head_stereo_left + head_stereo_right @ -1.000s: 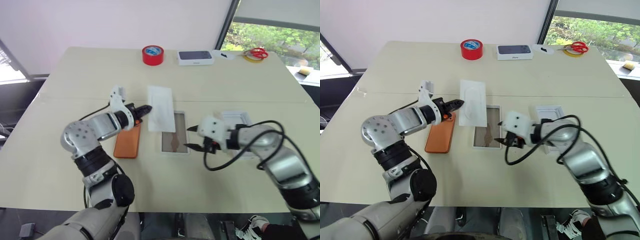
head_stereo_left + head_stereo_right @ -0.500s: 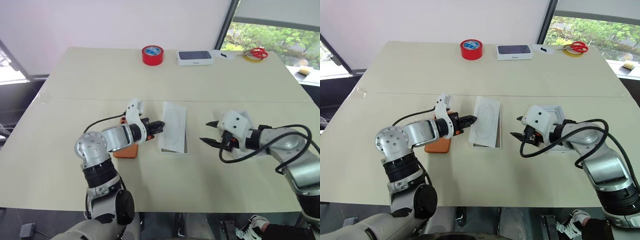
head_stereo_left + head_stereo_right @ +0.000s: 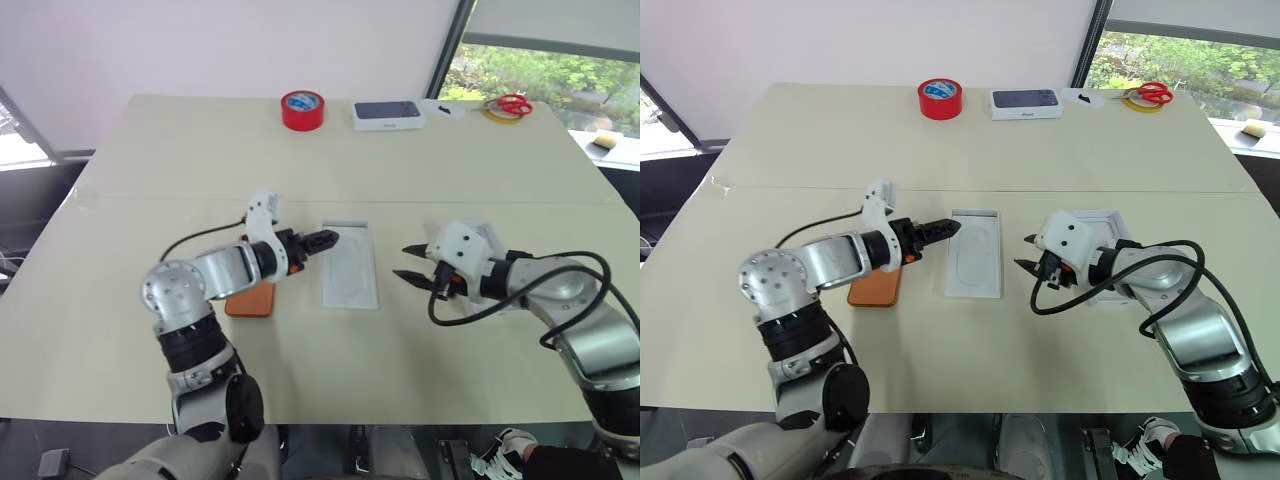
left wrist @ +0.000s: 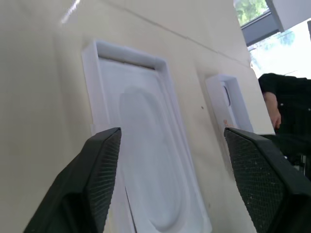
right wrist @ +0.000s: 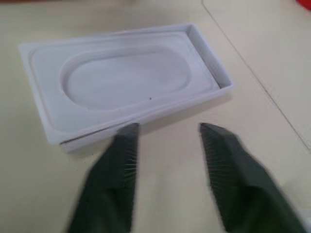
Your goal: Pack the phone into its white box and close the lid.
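I have both arms low over the surface (image 3: 120, 300), and the job is barely underway. The phone (image 3: 251, 299) lies flat and orange under my left forearm, behind the left gripper (image 3: 327, 238), not in anything yet. The left jaws stand spread and hold nothing; the left wrist view shows them wide apart with the box (image 3: 350, 264) lying just ahead of the tips. That box sits between my two grippers, and a white card with an oval hollow (image 5: 125, 80) lies inside it, covering the floor. I judge that card has to come out, or be meant to stay under the phone; I cannot tell which from here.

The right gripper (image 3: 412, 262) points at the box from the other side, tips apart from it. Its jaws show a gap in the right wrist view and grip nothing. The lid (image 3: 1106, 222) lies open-side up just behind the right gripper, partly hidden by the wrist.

So: phone unpacked, lid off. Left to do, as I read it: lift the phone, set it in the box, then fetch the lid and press it on.
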You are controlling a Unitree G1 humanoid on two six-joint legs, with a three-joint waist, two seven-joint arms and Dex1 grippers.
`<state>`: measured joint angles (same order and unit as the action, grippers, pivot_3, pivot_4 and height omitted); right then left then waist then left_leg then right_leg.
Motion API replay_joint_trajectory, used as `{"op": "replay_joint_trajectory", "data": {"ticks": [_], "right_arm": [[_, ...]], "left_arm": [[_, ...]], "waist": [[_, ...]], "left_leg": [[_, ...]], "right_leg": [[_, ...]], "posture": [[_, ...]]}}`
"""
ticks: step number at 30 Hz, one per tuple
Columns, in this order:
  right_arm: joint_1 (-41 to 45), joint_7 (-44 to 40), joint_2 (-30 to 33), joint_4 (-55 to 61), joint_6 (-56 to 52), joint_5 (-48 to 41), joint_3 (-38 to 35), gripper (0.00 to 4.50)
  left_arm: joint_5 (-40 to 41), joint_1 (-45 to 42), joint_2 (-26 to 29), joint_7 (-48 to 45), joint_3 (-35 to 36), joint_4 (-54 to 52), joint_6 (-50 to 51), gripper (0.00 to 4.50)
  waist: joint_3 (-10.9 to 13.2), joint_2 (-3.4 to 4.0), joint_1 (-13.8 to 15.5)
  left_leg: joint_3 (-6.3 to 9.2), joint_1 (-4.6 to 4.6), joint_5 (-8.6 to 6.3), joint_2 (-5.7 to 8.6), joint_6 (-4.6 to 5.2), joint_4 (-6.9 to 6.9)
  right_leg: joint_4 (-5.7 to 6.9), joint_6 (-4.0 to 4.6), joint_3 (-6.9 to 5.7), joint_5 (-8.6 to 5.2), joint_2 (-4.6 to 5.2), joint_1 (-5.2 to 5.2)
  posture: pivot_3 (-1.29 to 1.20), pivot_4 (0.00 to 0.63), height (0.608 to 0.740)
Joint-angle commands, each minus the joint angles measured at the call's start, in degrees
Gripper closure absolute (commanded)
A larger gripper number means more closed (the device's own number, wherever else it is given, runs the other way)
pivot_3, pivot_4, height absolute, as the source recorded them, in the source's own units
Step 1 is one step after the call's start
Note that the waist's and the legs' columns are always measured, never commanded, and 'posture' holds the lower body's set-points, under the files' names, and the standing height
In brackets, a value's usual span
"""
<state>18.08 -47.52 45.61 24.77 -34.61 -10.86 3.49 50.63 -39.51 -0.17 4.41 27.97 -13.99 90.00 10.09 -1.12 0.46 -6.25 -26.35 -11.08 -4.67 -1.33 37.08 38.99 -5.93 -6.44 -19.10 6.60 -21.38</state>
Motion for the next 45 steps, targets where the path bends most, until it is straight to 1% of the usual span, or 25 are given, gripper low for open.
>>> {"op": "replay_joint_trajectory", "data": {"ticks": [1, 2, 3, 5, 7, 8, 10, 12, 14, 17, 19, 24, 33, 41, 43, 45], "right_arm": [[3.1, 2.8, -2.0, -1.0, -0.5, 1.9, 1.8, 4.46], [4.1, 3.5, -2.9, -1.5, -1.1, 2.5, 2.9, 4.46], [5.5, 4.7, -4.5, -2.1, -2.2, 3.3, 4.4, 4.46], [7.9, 6.8, -7.2, -3.4, -4.3, 4.6, 6.9, 4.46], [9.8, 8.4, -9.5, -4.6, -5.8, 5.9, 8.9, 4.46], [11.4, 9.7, -11.4, -6.4, -6.5, 7.1, 10.7, 4.46], [13.6, 11.4, -14.1, -9.4, -7.0, 8.9, 13.2, 4.46], [15.6, 13.1, -16.1, -12.9, -7.1, 11.0, 15.3, 4.46], [17.7, 14.6, -18.8, -16.6, -7.7, 12.3, 16.8, 4.46], [19.8, 15.6, -21.2, -20.7, -9.0, 13.5, 17.6, 4.46], [20.5, 15.7, -22.2, -22.6, -9.2, 13.8, 17.7, 4.46], [22.5, 19.0, -24.1, -28.6, -6.3, 16.8, 17.9, 4.46], [22.0, 21.8, -24.9, -31.7, -1.2, 20.2, 17.6, 4.46], [19.7, 20.6, -24.5, -27.5, 2.2, 20.7, 17.6, 4.46], [19.0, 18.5, -24.2, -25.6, 1.8, 19.9, 17.9, 4.46], [17.8, 14.3, -24.8, -20.2, -0.2, 16.3, 17.7, 4.46]], "left_arm": [[-2.6, 2.3, 7.9, -8.5, -7.2, -3.6, -8.9, 0.96], [-4.2, 3.6, 11.2, -11.6, -10.0, -3.9, -12.3, 0.96], [-6.7, 5.3, 15.9, -16.2, -14.0, -4.7, -16.8, 0.96], [-9.5, 7.8, 22.5, -23.6, -19.0, -5.3, -23.4, 0.96], [-10.7, 9.8, 26.6, -29.4, -21.3, -5.2, -28.6, 0.96], [-12.4, 11.6, 29.9, -33.6, -23.0, -5.4, -32.2, 0.96], [-15.1, 14.3, 34.7, -40.0, -25.6, -5.4, -38.1, 0.96], [-16.1, 17.0, 38.4, -45.5, -26.7, -5.5, -42.3, 0.96], [-15.3, 19.7, 41.6, -50.7, -26.3, -5.8, -44.3, 0.96], [-15.6, 22.2, 44.6, -54.5, -26.1, -6.1, -46.1, 0.96], [-16.7, 23.0, 45.4, -55.0, -26.2, -5.9, -47.3, 0.96], [-17.0, 23.4, 44.9, -54.1, -25.7, -5.8, -47.8, 0.96], [-17.1, 23.7, 44.2, -53.1, -25.5, -6.6, -47.6, 0.96], [-16.9, 23.3, 43.5, -51.8, -25.6, -5.9, -46.4, 0.96], [-17.1, 23.0, 43.2, -50.8, -25.3, -5.3, -45.8, 0.96], [-14.6, 21.4, 41.9, -46.7, -21.6, -2.6, -40.7, 0.96]], "waist": [[0.0, 0.02, 0.1], [0.0, 0.02, 0.1], [0.0, 0.02, 0.1], [0.0, 0.04, 0.0], [0.0, 0.06, 0.2], [0.0, 0.05, 0.2], [0.0, 0.05, 0.0], [0.0, 0.06, 0.0], [0.0, 0.07, -0.1], [0.0, 0.09, -0.2], [0.0, 0.09, -0.2], [0.0, 0.1, -0.3], [0.0, 0.1, -1.1], [0.0, 0.1, -1.3], [0.0, 0.1, -1.2], [0.0, 0.1, -1.2]], "left_leg": [[-0.01, -0.01, 0.0, -0.02, -0.01, -0.01], [-0.01, -0.01, 0.01, -0.02, -0.02, -0.01], [-0.04, -0.01, 0.01, -0.02, -0.02, -0.01], [-0.1, -0.01, 0.02, -0.02, -0.03, -0.01], [-0.16, -0.03, 0.01, -0.04, -0.04, -0.01], [-0.16, -0.06, 0.01, -0.04, -0.04, -0.02], [-0.2, -0.07, 0.01, -0.06, -0.04, -0.01], [-0.24, -0.07, 0.0, -0.05, -0.04, -0.06], [-0.28, -0.1, 0.0, -0.05, -0.03, -0.07], [-0.3, -0.12, 0.0, -0.07, -0.03, -0.09], [-0.29, -0.14, -0.01, -0.06, -0.01, -0.09], [-0.3, -0.13, -0.12, -0.07, 0.19, -0.09], [-0.32, -0.13, -0.1, -0.07, 0.16, -0.09], [-0.33, -0.12, -0.07, -0.09, 0.11, -0.12], [-0.32, -0.13, -0.07, -0.09, 0.11, -0.12], [-0.3, -0.13, -0.08, -0.09, 0.13, -0.12]], "right_leg": [[0.0, 0.0, 0.0, 0.0, -0.02, -0.01], [0.0, 0.0, 0.0, 0.0, -0.02, -0.01], [0.0, 0.0, 0.01, 0.0, -0.02, -0.01], [0.0, 0.01, 0.01, 0.01, -0.02, -0.04], [0.0, 0.02, 0.01, 0.01, -0.02, -0.08], [0.0, 0.02, 0.01, 0.01, -0.01, -0.08], [-0.01, 0.03, 0.01, 0.01, -0.01, -0.11], [0.0, 0.04, 0.02, 0.01, 0.0, -0.15], [0.0, 0.04, 0.02, 0.01, 0.02, -0.19], [0.02, 0.04, 0.02, 0.01, 0.02, -0.24], [0.03, 0.04, 0.02, 0.01, 0.02, -0.27], [0.05, 0.04, 0.03, 0.01, 0.02, -0.27], [0.07, 0.03, 0.04, 0.01, 0.01, -0.27], [0.08, 0.03, 0.07, 0.01, -0.01, -0.3], [0.08, 0.03, 0.07, 0.01, -0.01, -0.3], [0.08, 0.03, 0.07, 0.0, 0.0, -0.29]], "posture": [[0.0, 0.15, 0.73], [0.0, 0.15, 0.73], [0.0, 0.15, 0.73], [0.0, 0.15, 0.73], [0.0, 0.15, 0.73], [0.0, 0.15, 0.73], [0.0, 0.15, 0.73], [0.0, 0.15, 0.73], [0.0, 0.15, 0.73], [0.0, 0.15, 0.73], [0.0, 0.15, 0.73], [0.0, 0.15, 0.73], [0.0, 0.15, 0.73], [0.0, 0.15, 0.73], [0.0, 0.15, 0.73], [0.0, 0.15, 0.73]]}}
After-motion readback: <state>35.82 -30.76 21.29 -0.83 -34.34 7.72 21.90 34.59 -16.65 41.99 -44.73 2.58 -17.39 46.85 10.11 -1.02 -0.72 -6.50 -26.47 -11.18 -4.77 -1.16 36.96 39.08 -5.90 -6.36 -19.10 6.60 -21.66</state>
